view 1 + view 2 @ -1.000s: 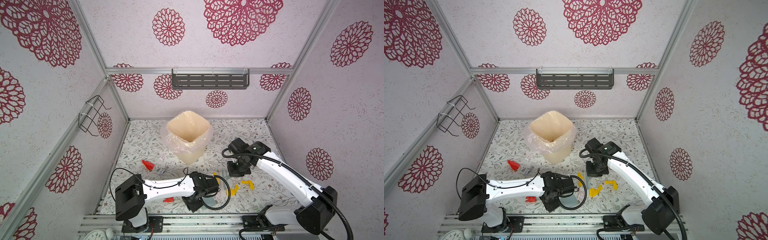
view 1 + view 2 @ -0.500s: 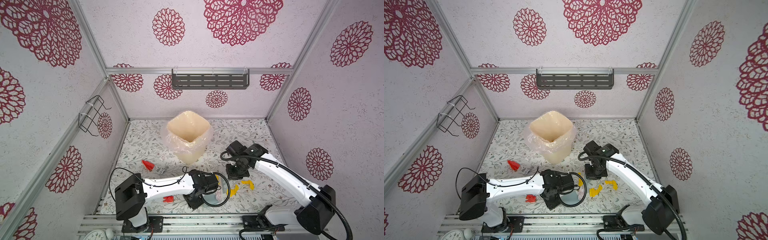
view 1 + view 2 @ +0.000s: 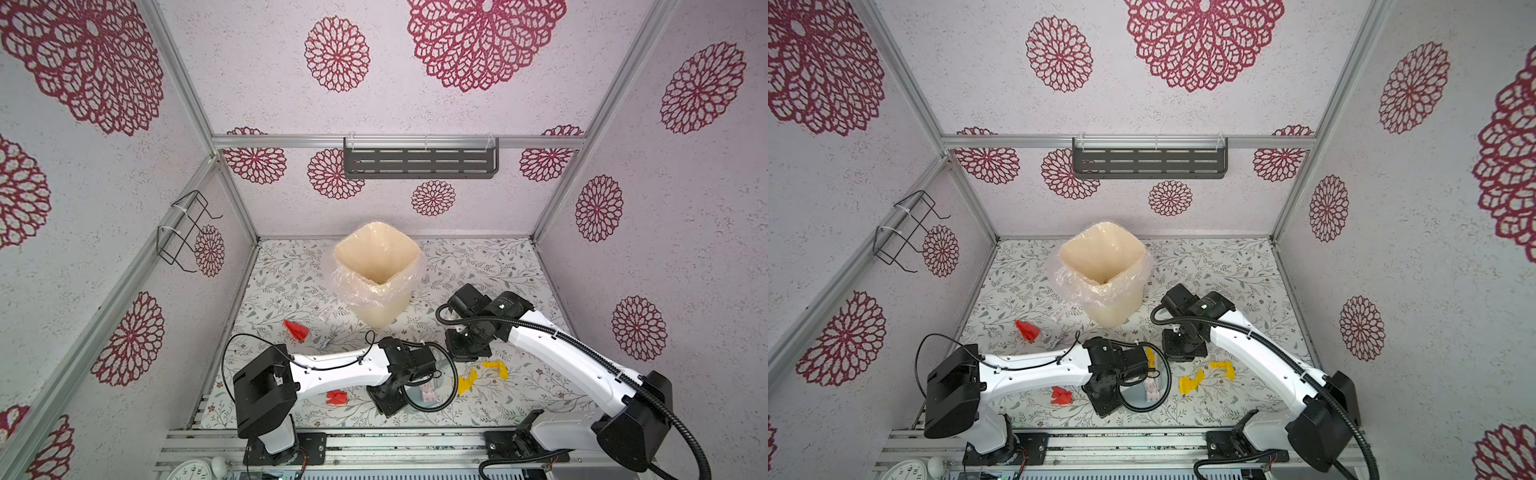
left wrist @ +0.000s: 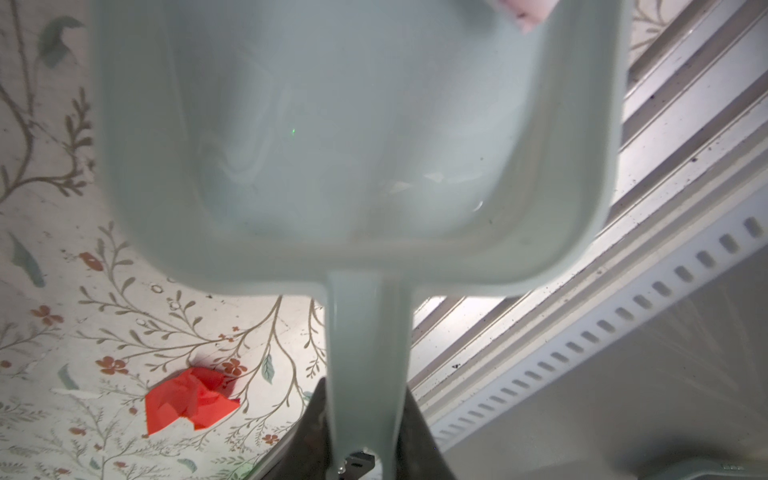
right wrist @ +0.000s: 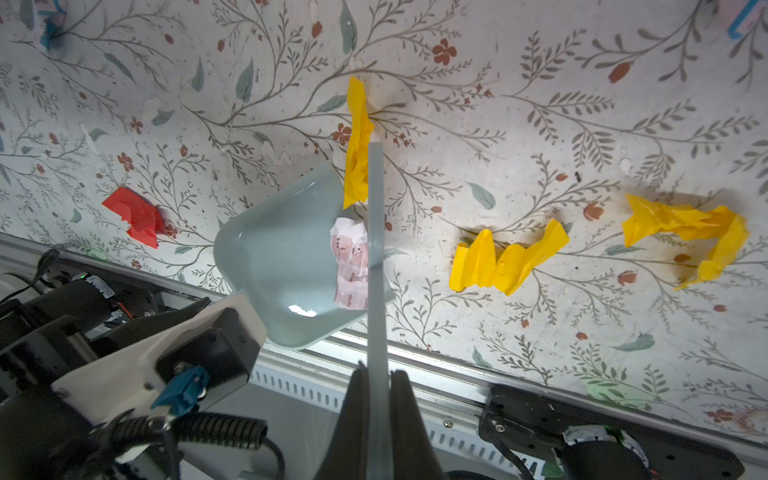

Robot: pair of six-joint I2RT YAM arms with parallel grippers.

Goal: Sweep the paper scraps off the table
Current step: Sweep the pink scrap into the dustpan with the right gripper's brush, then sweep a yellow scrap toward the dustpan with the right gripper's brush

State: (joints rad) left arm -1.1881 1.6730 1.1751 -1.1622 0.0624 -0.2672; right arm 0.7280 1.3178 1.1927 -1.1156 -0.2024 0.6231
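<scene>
While left jaws clamp dustpan (image 5: 282,266), right jaws brush (image 5: 376,291), three yellow scraps (image 5: 357,141) (image 5: 507,257) (image 5: 685,232) and two red scraps (image 3: 296,330) (image 3: 336,397) lie loose.

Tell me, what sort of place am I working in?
Likely a mock-up robot test booth, not a home: floral wall panels in aluminium framing, a leaf-print table, and a lined bin.

Pale walls (image 3: 249,75) bear crimson floral medallions; a grey slotted shelf (image 3: 419,163) hangs at twelve o'clock, a black wire rack (image 3: 183,232) at nine.
</scene>
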